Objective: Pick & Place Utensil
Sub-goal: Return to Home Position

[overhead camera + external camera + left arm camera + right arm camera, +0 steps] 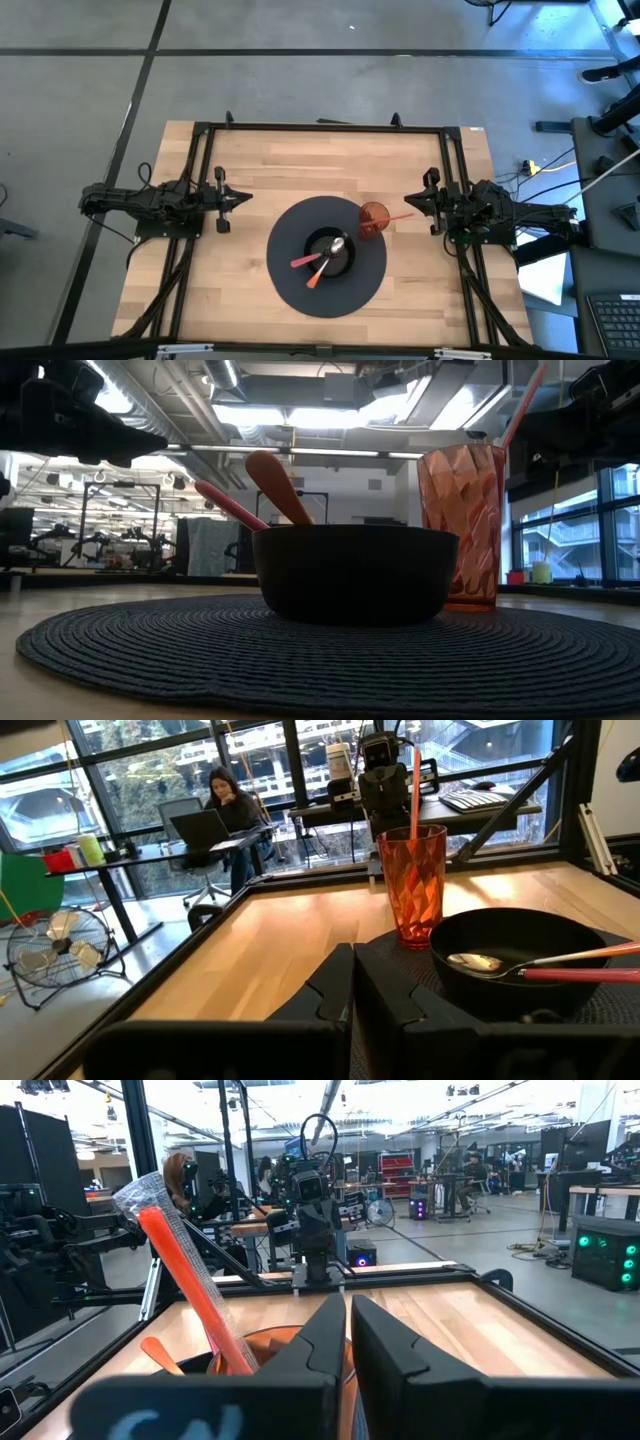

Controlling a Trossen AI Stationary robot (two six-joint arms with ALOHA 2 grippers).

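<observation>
A round dark placemat (290,285) lies mid-table. On it stands a black bowl (345,262). A silver spoon (480,962) with an orange handle and a red-handled utensil lie in it, their handles leaning over the rim toward the near left. An orange tumbler (373,220) stands beside the bowl on the mat's far right. A red stick (190,1285) leans out of it toward my right gripper (408,203). That gripper is shut and hovers level just right of the tumbler, with the stick passing beside its fingers. My left gripper (243,198) is shut, left of the mat.
Black frame rails (320,127) run along the table's far edge and both sides behind the arms. Bare wood (300,160) lies between the mat and the far rail. Beyond the table a person (225,800) sits at a desk.
</observation>
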